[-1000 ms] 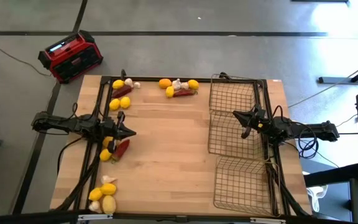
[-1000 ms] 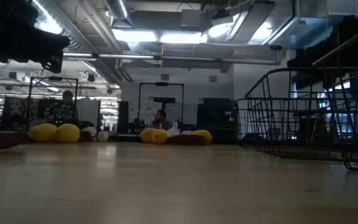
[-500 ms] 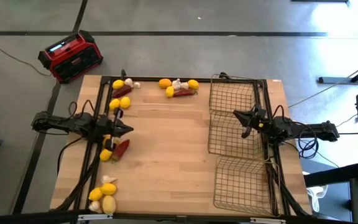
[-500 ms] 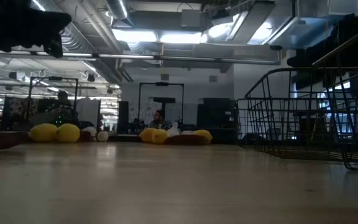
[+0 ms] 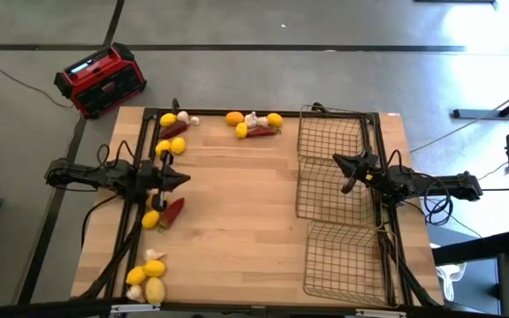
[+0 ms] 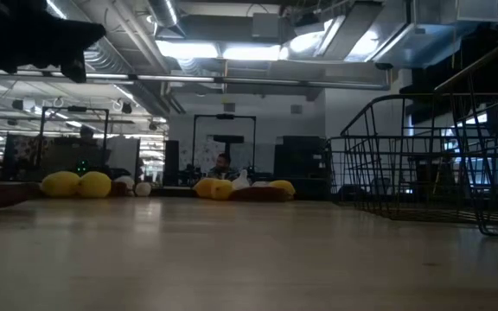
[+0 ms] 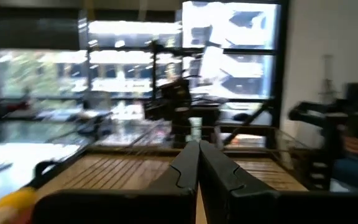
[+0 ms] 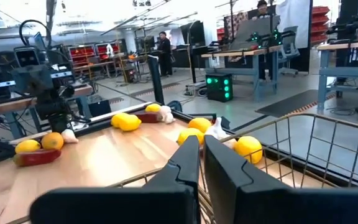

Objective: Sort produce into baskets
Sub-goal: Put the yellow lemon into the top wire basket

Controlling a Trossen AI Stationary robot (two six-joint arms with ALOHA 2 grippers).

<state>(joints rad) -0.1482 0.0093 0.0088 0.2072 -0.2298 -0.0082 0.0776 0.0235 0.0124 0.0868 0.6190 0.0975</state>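
Lemons, garlic bulbs and dark red chilis lie on the wooden table in groups. One is at the far left [image 5: 172,124], one at the far middle [image 5: 254,124], one at mid left [image 5: 163,214] and one at the near left [image 5: 147,278]. Three wire baskets stand along the right side: far [image 5: 332,137], middle [image 5: 325,199] and near [image 5: 347,258]. My left gripper [image 5: 185,183] is shut and hovers just beyond the mid-left group, holding nothing. My right gripper [image 5: 338,164] is shut above the far and middle baskets, also holding nothing.
A red-and-black radio [image 5: 100,79] sits on the floor beyond the table's far left corner. Black frame rails [image 5: 144,159] run along the left and right sides of the table. Bare wood [image 5: 241,212] spans the middle between the produce and the baskets.
My left gripper has tipped its fingers upward and risen slightly, staying shut; in the low view its dark shape has moved higher. The produce and baskets have not moved.
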